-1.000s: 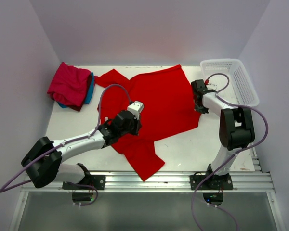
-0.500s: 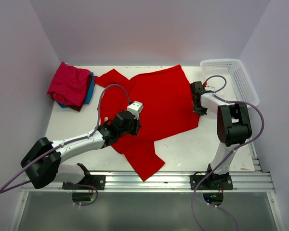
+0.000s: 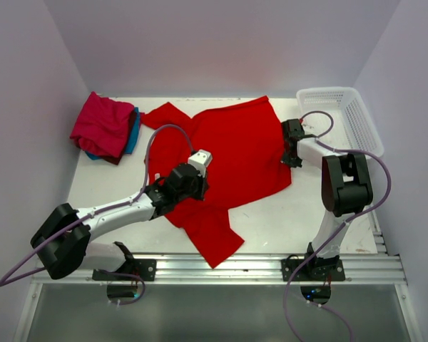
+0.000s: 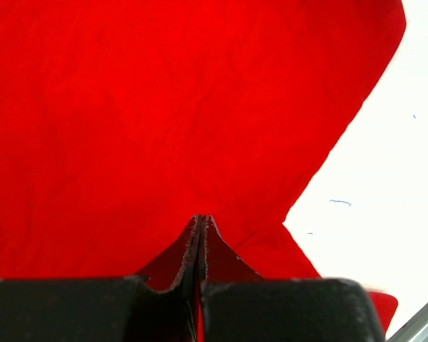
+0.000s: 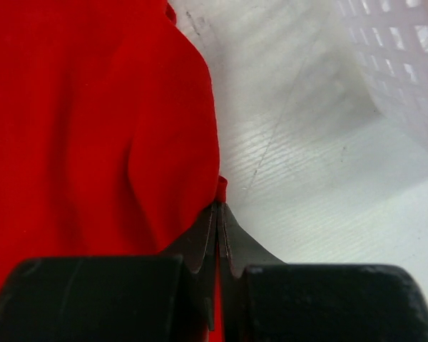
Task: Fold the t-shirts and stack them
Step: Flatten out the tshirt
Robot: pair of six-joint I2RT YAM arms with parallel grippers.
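Note:
A large bright red t-shirt (image 3: 235,142) lies spread across the middle of the table, one sleeve pointing at the near edge. My left gripper (image 3: 187,188) is held above its lower left part, jaws shut with red cloth pinched between them (image 4: 202,217). At the shirt's right edge, my right gripper (image 3: 289,157) is shut on the hem, and a small nub of red fabric pokes out past its tips (image 5: 218,205). A crimson-pink t-shirt (image 3: 103,125) lies folded on a teal-blue t-shirt (image 3: 133,132) at the back left.
A white mesh basket (image 3: 364,135) stands at the back right, close beside the right arm, and shows in the right wrist view too (image 5: 406,57). White tabletop (image 3: 285,221) lies bare in front of the shirt. Walls close the left, back and right sides.
My right gripper has crept a little to the left with the hem, drawing the shirt's near right corner slightly inward. The left arm has held still.

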